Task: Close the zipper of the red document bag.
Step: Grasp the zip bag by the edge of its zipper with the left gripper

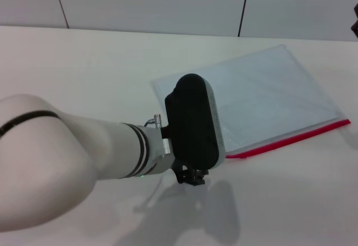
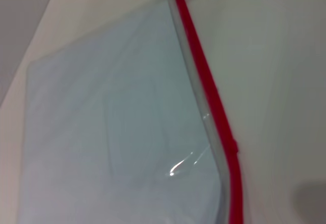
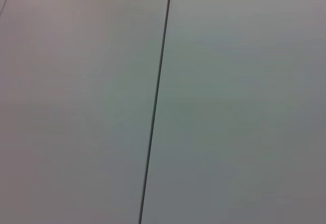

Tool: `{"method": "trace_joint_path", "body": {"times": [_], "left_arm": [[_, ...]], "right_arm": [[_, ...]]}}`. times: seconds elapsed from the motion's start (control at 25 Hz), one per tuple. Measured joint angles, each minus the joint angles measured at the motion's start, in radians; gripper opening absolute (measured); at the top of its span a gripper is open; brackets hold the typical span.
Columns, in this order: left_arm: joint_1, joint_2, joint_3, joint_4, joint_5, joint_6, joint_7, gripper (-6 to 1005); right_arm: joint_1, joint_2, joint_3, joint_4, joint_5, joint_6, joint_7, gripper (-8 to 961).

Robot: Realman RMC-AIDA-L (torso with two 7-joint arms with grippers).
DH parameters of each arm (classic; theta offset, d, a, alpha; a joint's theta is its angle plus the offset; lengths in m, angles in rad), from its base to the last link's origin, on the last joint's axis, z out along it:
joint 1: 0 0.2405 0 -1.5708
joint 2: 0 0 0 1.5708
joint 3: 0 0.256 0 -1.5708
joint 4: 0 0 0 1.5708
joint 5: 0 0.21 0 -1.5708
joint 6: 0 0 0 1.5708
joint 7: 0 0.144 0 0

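Note:
The red document bag (image 1: 268, 95) lies flat on the white table, a translucent pale blue-grey pouch at centre right. Its zipper (image 1: 291, 138) is a thin red strip along the edge nearest me. My left gripper (image 1: 190, 176) hangs under the black wrist housing, just off the bag's near-left corner and the zipper's left end. The left wrist view looks down on the bag (image 2: 112, 132) and the zipper (image 2: 206, 84), which has a small red bump (image 2: 234, 145) on it. The right gripper is out of view.
The white table (image 1: 84, 72) runs back to a grey panelled wall (image 1: 168, 3). My left forearm (image 1: 67, 151) crosses the near left. A dark piece (image 1: 355, 27) pokes in at the right edge. The right wrist view shows only wall panels (image 3: 229, 102).

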Motion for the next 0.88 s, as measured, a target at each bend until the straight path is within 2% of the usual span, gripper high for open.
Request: {"method": "trace_joint_path", "body": {"times": [0.12, 0.16, 0.72, 0.88], "left_arm": [[0.000, -0.001, 0.015, -0.026, 0.025, -0.049, 0.000, 804], [0.000, -0.001, 0.030, -0.056, 0.047, -0.112, 0.002, 803], [-0.018, -0.002, 0.063, -0.222, 0.058, -0.363, 0.026, 787], [-0.022, -0.002, 0.069, -0.248, 0.059, -0.399, 0.032, 783]], "right_arm": [[-0.001, 0.000, 0.001, 0.000, 0.000, -0.001, 0.000, 880], [-0.001, 0.000, 0.001, 0.000, 0.000, -0.001, 0.000, 880], [-0.003, 0.000, 0.003, 0.002, 0.000, -0.006, 0.000, 879], [-0.003, 0.000, 0.002, 0.002, 0.000, -0.008, 0.000, 879]]}}
